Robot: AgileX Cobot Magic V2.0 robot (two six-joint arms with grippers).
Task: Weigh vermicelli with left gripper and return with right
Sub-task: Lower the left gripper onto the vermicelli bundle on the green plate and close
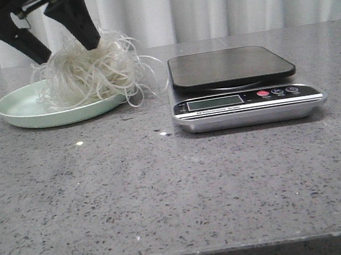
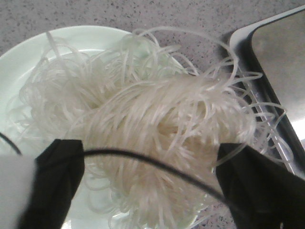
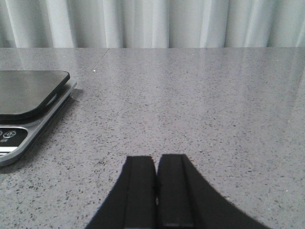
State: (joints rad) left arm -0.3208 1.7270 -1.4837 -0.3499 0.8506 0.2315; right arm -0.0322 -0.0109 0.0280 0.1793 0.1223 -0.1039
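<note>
The vermicelli [image 1: 88, 72], a fluffy mass of thin white strands, rests on the pale green plate [image 1: 17, 112] at the left of the table. My left gripper [image 1: 69, 51] reaches down from above with its two black fingers spread wide, one on each side of the top of the mass. In the left wrist view the vermicelli [image 2: 152, 124] fills the gap between the fingers [image 2: 55, 181] over the plate [image 2: 19, 71]. My right gripper [image 3: 156, 191] is shut and empty, low over bare table right of the scale [image 3: 28, 90]. It is out of the front view.
A silver kitchen scale [image 1: 232, 67] with a black weighing platform and a display stands right of the plate; some strands hang over the plate's rim towards it. It also shows in the left wrist view [image 2: 281, 57]. A white curtain hangs behind the grey speckled table.
</note>
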